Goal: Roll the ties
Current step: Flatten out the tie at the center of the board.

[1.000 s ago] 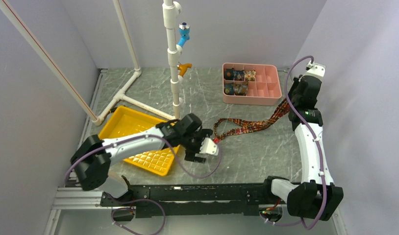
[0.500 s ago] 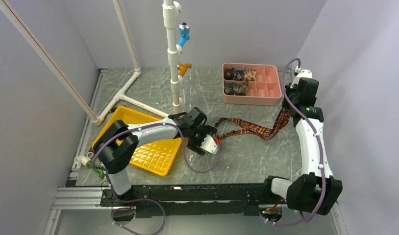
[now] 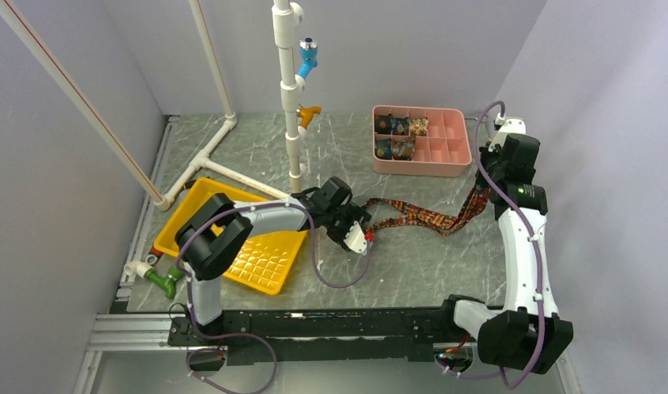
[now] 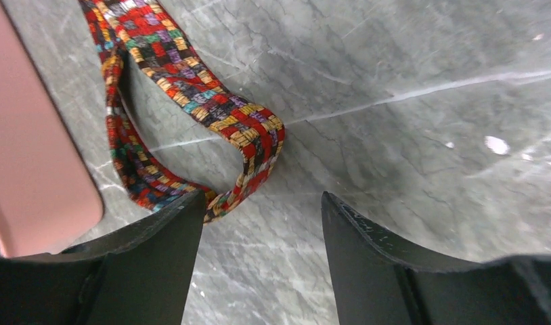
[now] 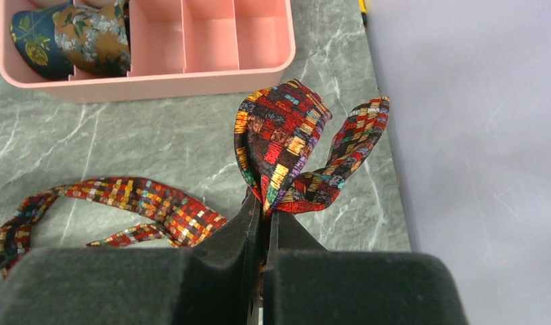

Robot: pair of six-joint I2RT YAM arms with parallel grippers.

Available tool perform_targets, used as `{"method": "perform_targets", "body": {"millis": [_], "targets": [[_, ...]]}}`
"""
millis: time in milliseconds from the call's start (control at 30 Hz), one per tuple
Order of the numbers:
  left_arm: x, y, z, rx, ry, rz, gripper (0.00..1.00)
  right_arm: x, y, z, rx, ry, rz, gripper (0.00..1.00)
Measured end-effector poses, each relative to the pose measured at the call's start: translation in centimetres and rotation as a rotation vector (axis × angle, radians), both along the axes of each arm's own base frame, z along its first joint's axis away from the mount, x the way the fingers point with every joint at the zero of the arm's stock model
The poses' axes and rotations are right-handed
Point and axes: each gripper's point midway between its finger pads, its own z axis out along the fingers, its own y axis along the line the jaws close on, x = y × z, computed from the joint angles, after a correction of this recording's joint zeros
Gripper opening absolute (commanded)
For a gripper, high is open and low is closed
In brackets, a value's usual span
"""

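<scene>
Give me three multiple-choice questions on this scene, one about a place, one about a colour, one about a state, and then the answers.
1. Where do the rolled ties sit?
A) in the pink box
B) hung on the white pipe
C) loose on the table

2. What colour is the ridged tray?
A) blue
B) yellow
C) green

3. How is the right gripper?
A) open above the table
B) shut on the unrolled tie
C) shut on nothing

Answers: 1 A, the rolls sit in its left compartments; 2 B, plainly yellow in the top view; 3 B, its fingers pinch bunched fabric.
</scene>
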Motion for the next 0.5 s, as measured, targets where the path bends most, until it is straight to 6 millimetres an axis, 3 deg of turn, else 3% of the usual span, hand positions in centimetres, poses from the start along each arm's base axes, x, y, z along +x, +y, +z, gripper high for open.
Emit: {"method": "perform_targets", "body": {"millis": [67, 167, 200, 267, 367, 433, 500], "targets": [[0.5, -0.4, -0.9, 0.010, 0.001, -0.011, 0.53, -0.2, 0.0, -0.1, -0.002, 0.010, 0.002, 0.00], [1.5, -1.3, -1.0, 0.006, -0.017, -0.025, 0.14, -0.4, 0.0, -0.1, -0.004, 0.016, 0.006, 0.00], [1.6, -1.3, -1.2, 0.015, -0.016, -0.027, 0.07, -0.5, 0.0, 0.0, -0.007, 0.017, 0.007, 0.00], [1.0, -0.8, -1.5, 0.041, 0.020, -0.020, 0.00, -0.8, -0.1, 0.4, -0.024, 0.019, 0.009, 0.00], [-1.7, 0.8, -0.3, 0.046, 0.131, 0.004, 0.00, -1.3, -1.2, 1.7, -0.064, 0.008, -0.012, 0.00], [-4.3, 2.2, 2.6, 0.031, 0.225, 0.022, 0.00, -1.8, -2.6, 3.1, -0.095, -0.003, -0.043, 0.00], [-6.3, 2.9, 6.8, -0.018, 0.300, 0.036, 0.00, -2.0, -4.2, 4.5, -0.124, -0.013, -0.077, 0.00]]}}
